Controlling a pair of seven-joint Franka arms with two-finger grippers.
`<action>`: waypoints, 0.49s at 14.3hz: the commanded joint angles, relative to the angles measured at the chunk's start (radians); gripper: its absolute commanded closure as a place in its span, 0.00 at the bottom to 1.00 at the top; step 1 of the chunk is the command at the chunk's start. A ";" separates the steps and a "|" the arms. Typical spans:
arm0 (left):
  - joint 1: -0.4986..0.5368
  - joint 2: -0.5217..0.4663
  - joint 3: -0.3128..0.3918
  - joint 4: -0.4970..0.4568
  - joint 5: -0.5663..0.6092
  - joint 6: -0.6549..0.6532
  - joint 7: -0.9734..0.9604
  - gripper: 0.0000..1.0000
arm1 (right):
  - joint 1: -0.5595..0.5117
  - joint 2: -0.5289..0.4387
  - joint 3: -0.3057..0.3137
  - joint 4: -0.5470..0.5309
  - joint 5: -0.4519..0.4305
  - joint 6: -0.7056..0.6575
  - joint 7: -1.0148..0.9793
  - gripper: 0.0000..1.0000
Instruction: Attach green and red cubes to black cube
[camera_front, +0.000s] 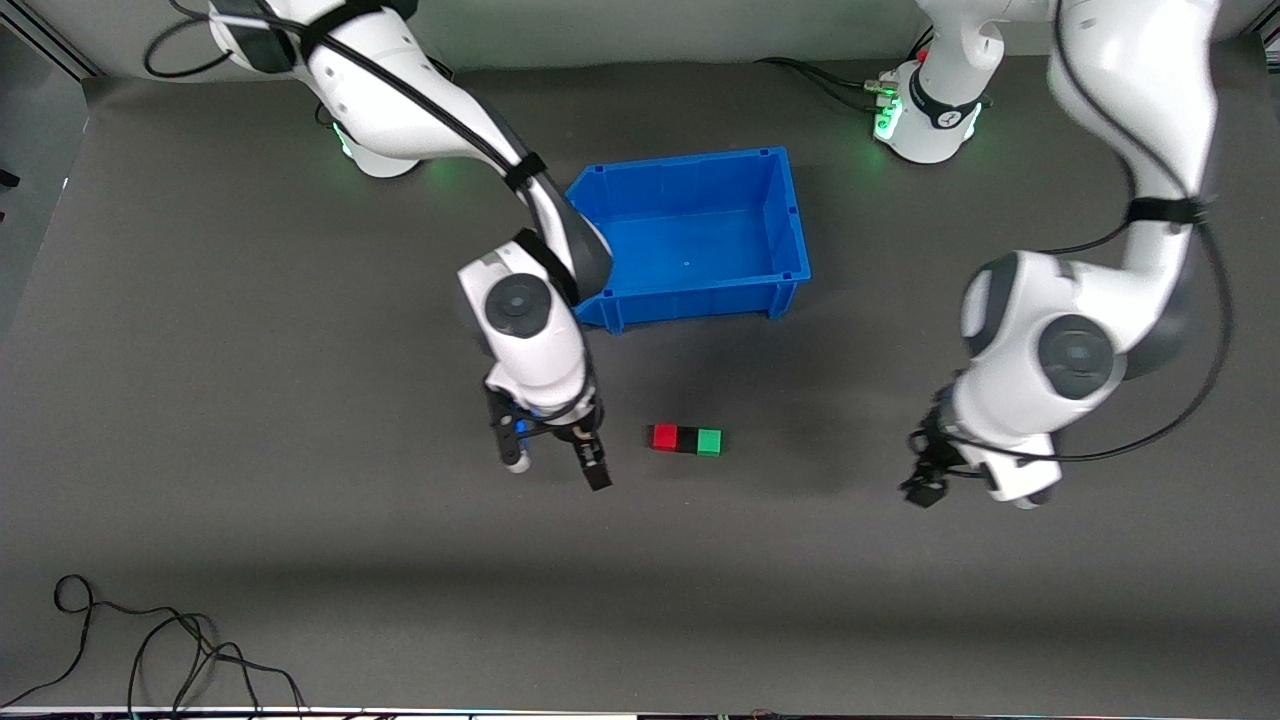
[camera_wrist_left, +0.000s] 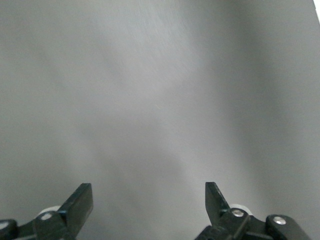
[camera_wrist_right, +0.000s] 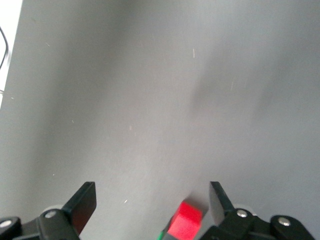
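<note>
The red cube (camera_front: 665, 437), black cube (camera_front: 686, 438) and green cube (camera_front: 709, 441) lie in a row on the grey mat, touching, with the black one in the middle. My right gripper (camera_front: 555, 462) is open and empty, well above the mat beside the red end of the row. In the right wrist view my right gripper (camera_wrist_right: 152, 200) shows the red cube (camera_wrist_right: 186, 225) near one fingertip, apart from it. My left gripper (camera_front: 925, 487) is open and empty over bare mat toward the left arm's end; the left wrist view (camera_wrist_left: 149, 200) shows only mat.
An empty blue bin (camera_front: 690, 300) stands farther from the front camera than the cubes, between the arms. A black cable (camera_front: 150, 650) lies at the table's near edge toward the right arm's end.
</note>
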 joint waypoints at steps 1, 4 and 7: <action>0.081 -0.086 -0.009 -0.045 0.003 -0.098 0.324 0.00 | -0.087 -0.127 0.005 -0.030 -0.026 -0.155 -0.283 0.00; 0.216 -0.146 -0.012 -0.041 -0.065 -0.164 0.745 0.00 | -0.160 -0.241 -0.029 -0.034 -0.028 -0.333 -0.604 0.00; 0.246 -0.205 -0.006 -0.027 -0.073 -0.212 1.137 0.00 | -0.157 -0.336 -0.138 -0.036 -0.028 -0.459 -0.906 0.00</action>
